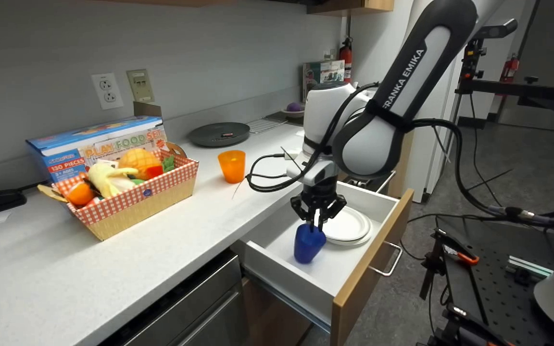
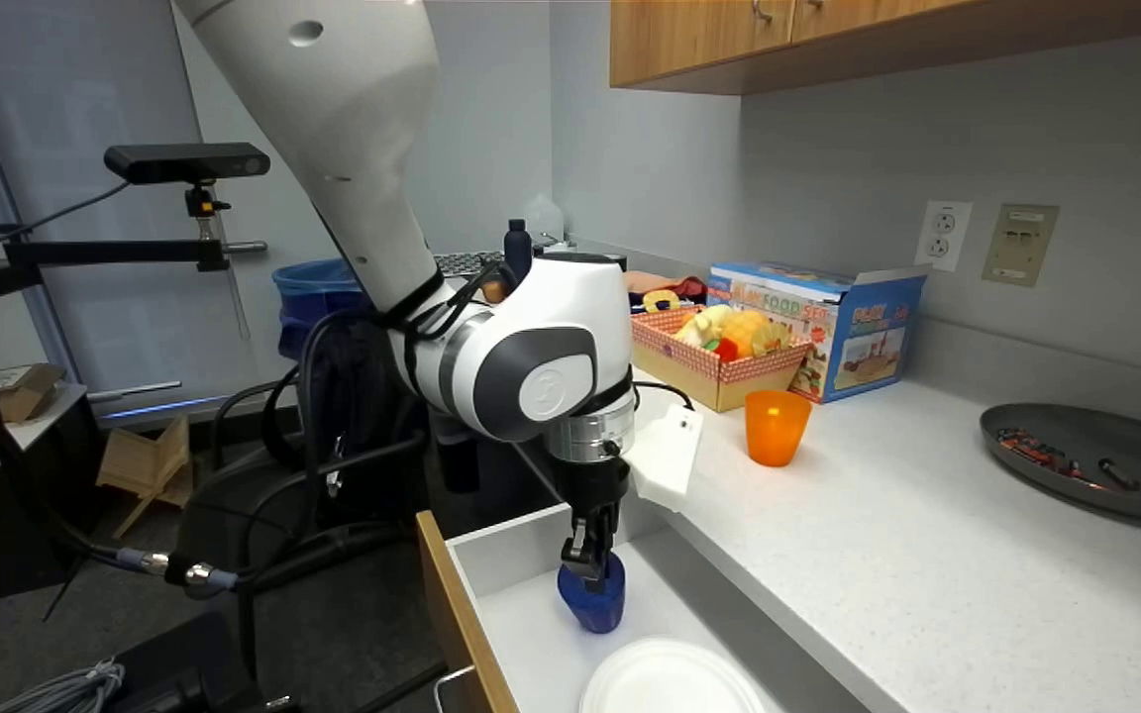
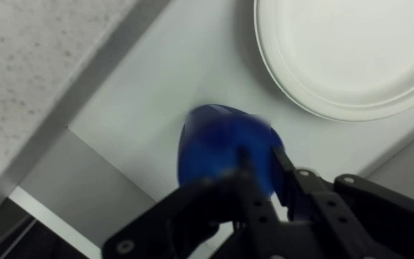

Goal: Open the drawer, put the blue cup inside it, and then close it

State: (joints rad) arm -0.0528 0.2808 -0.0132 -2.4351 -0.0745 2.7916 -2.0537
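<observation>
The drawer stands pulled out, its wood front and white inside showing in both exterior views. Inside it is the blue cup, leaning to one side; whether its base rests fully on the drawer floor I cannot tell. My gripper points down at the cup's rim. In the wrist view the fingers are a little apart, with blue of the cup behind the gap and no wall visibly pinched. Whether a finger still touches the rim is unclear, as the near finger is blurred and covers part of it.
White plates lie in the drawer beside the cup. The metal handle sticks out from the drawer front. On the counter stand an orange cup, a basket of play food and a dark pan.
</observation>
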